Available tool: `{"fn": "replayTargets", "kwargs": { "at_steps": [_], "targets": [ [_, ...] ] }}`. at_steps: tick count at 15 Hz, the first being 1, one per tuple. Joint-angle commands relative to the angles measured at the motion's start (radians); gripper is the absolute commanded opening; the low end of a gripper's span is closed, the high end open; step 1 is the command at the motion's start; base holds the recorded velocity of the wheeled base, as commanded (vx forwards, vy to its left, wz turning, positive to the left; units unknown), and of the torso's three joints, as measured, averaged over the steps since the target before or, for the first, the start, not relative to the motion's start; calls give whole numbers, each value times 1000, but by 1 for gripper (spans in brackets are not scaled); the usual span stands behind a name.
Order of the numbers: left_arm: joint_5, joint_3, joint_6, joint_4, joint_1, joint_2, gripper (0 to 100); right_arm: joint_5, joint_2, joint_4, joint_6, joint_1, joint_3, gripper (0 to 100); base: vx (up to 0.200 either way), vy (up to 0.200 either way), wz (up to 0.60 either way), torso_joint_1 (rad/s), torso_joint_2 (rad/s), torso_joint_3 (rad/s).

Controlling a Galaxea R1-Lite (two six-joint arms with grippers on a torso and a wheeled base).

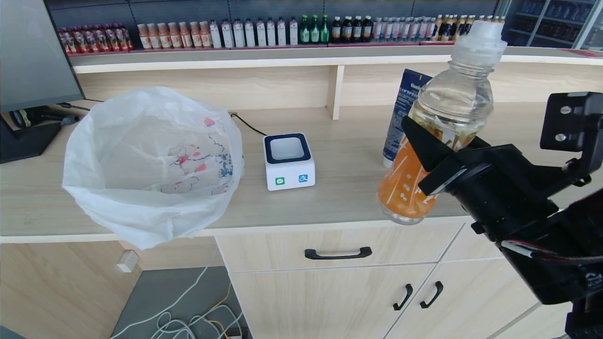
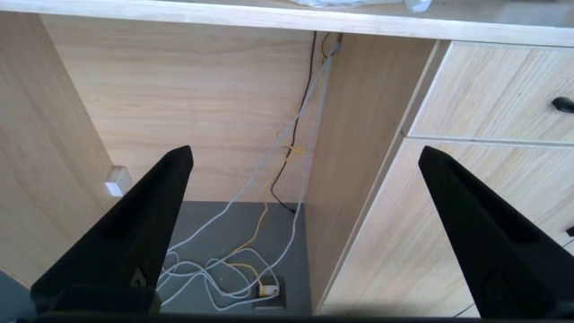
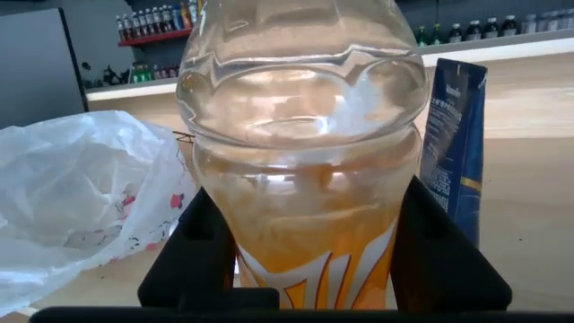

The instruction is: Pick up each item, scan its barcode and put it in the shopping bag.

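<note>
My right gripper (image 1: 431, 162) is shut on a clear plastic bottle of orange drink (image 1: 438, 127) with a white cap, held tilted in the air over the counter's front edge at the right. Close up in the right wrist view, the bottle (image 3: 300, 170) sits between the black fingers (image 3: 193, 256). The white barcode scanner box (image 1: 288, 161) rests mid-counter. An open white shopping bag (image 1: 150, 160) stands on the counter's left part. A dark blue tube (image 1: 400, 117) stands upright behind the bottle. My left gripper (image 2: 296, 233) is open, at about counter height, facing the cupboard gap and floor cables.
A black monitor stand (image 1: 28, 136) sits at the counter's far left. Shelves of bottles (image 1: 282, 30) line the back wall. Drawers and cabinet doors with black handles (image 1: 338, 254) are below the counter. Loose cables (image 2: 233, 269) lie on the floor.
</note>
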Motion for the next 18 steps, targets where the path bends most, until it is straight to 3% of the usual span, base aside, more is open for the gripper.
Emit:
{"fn": "replayTargets", "kwargs": {
  "at_steps": [1,5,18],
  "targets": [
    [0,0,-2,0,2,0,100,-5,-4,-2,11,-3,-15,0,0,0,0,0,0,0],
    [0,0,-3,0,2,0,100,-10,4,-2,28,-24,-93,0,0,100,0,0,1,1],
    [0,0,-6,0,0,0,100,-7,-64,-2,31,-43,-53,0,0,200,0,3,2,2]
  ]
}}
